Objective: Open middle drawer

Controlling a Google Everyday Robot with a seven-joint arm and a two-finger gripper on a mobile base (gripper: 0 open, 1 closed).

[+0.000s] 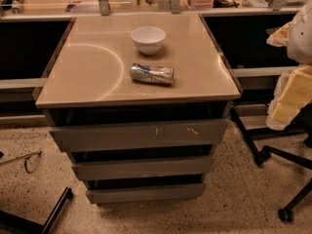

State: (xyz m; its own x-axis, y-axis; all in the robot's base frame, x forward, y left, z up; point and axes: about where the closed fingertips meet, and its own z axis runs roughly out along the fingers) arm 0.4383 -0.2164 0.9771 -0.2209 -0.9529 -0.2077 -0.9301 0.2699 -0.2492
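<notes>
Pincer: at the right edge of the frame, open. Middle drawer [144, 168]: plain grey front between scratched top drawer [141, 134] and bottom drawer [146, 193], looks shut. Counter [87, 77] carries bowl [148, 39] and can [151, 73] lying on its side. Step: approach, pull not begun. No handle, so next move likely needs a hook over the front's upper edge through the dark gap, then a straight pull out.

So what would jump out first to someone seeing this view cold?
A white bowl and a can lying on its side sit on the cabinet top. Below, the middle drawer sits under a scratched drawer front. The gripper is in view at the right edge.
</notes>
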